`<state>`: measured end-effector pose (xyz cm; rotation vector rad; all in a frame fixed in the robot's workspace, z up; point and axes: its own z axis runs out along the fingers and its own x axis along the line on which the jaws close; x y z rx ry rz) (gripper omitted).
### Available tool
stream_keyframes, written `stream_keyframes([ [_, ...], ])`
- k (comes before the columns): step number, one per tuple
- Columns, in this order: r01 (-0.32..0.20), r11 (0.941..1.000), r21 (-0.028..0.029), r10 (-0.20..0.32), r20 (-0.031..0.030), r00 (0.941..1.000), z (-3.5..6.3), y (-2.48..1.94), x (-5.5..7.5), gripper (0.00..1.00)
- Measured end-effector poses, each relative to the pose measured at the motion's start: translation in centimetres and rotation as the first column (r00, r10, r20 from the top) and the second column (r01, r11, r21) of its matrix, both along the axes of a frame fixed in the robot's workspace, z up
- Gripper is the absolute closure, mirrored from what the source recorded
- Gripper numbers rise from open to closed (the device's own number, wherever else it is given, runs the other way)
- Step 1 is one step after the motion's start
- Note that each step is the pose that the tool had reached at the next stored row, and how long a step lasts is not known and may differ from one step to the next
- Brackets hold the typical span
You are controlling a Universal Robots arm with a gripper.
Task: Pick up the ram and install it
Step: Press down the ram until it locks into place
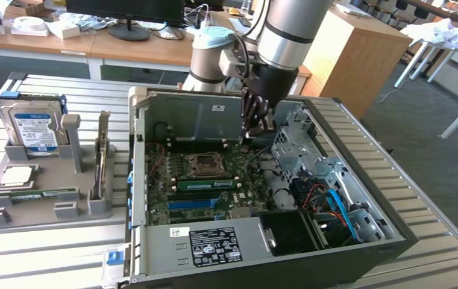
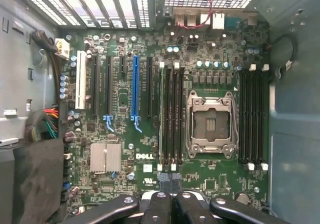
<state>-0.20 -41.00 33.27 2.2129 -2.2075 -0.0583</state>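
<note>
1. The pincer (image 1: 250, 136) is closed and empty, inside the case (image 1: 188, 114).
2. Outside the case, on the holder (image 1: 52, 212), lies the ram (image 1: 40, 194), seemingly not yet picked up.
3. Another green stick (image 1: 205, 183) stands slotted inside the case.

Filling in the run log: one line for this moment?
tool: shut | over motherboard in case | ram: lying in holder

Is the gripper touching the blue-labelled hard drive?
Apart. The exterior view shows the gripper inside the open case, the hard drive outside it in the grey holder.
</note>
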Motion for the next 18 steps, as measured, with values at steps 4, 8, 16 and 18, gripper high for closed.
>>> stream_keyframes([
  [4,0.000,1.0000,0.0000,0.000,-0.0001,1.0000,-0.31,0.00,0.0,0.90],
  [8,0.000,1.0000,0.0000,0.000,0.0000,1.0000,-0.55,0.00,0.0,0.90],
  [16,0.000,1.0000,0.0001,0.000,0.0000,1.0000,-1.12,0.00,0.0,0.90],
  [18,0.000,1.0000,0.0001,0.000,0.0000,1.0000,-1.25,0.00,0.0,0.90],
])
